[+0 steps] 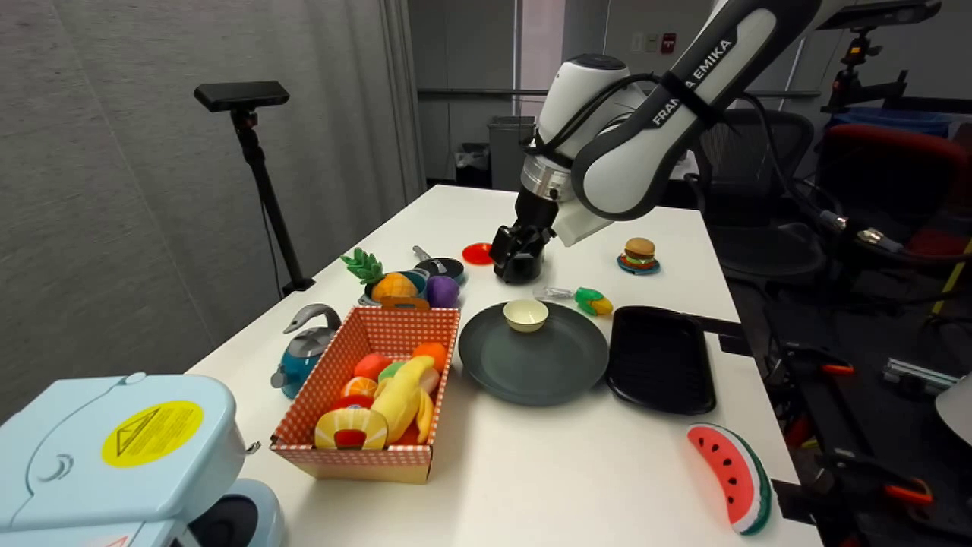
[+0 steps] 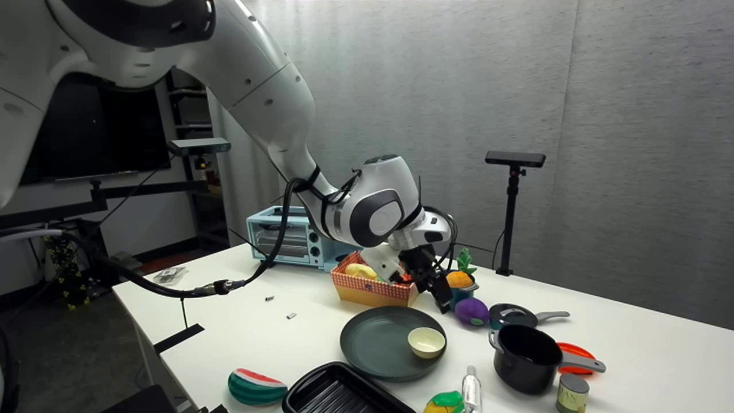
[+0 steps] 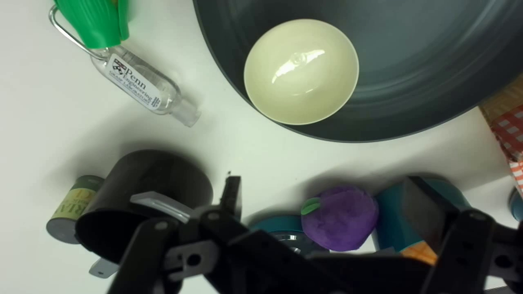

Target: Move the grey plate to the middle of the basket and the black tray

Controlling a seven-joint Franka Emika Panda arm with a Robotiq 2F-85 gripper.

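Observation:
The round grey plate (image 1: 531,372) lies flat on the table between the basket (image 1: 372,469) and the black tray (image 1: 661,365); whether plate and tray touch, I cannot tell. A small cream bowl (image 1: 525,316) sits on the plate near its rim. The plate (image 2: 375,344) and bowl (image 2: 426,343) also show in the wrist view, plate (image 3: 412,57) and bowl (image 3: 302,71). The basket is red-white checked and holds toy fruit. The tray is out of the wrist view. My gripper (image 3: 329,200) is open and empty, beside the plate above a purple toy fruit (image 3: 341,218).
A black pot (image 2: 527,358), a can (image 2: 572,393), a lidded pan (image 2: 512,315) and a blue pot with a pineapple (image 2: 461,289) stand near the gripper. A clear bottle (image 3: 143,79) and toy corn (image 3: 92,20) lie by the plate. A watermelon slice (image 1: 733,475) lies near the tray.

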